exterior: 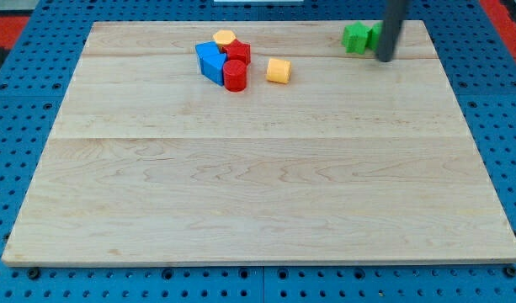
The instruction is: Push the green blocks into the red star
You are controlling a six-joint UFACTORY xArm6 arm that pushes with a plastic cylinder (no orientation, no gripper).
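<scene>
So my tip (pixel 384 59) is moving at the view's top right of the bench (pixel 258 202), touching or just about touching the right-hand side of the green blocks (pixel 361 37), which look like two pieces sitting snug together, one partly hidden behind the rod. There's no gripper on this rig at all, just the rod, so nothing to open or close. The red star (pixel 238 51) is well off to the left of the greens, bunched up with a blue block (pixel 210 61), a red cylinder (pixel 234 75) and a yellow block (pixel 225 37) behind it; another yellow block (pixel 278 70) sits just right of that cluster. I'd say the trick is pushing leftward from the greens' far right side, keeping the line centred so they don't split, and aiming a touch above that lone yellow one so it doesn't get bulldozed along.
</scene>
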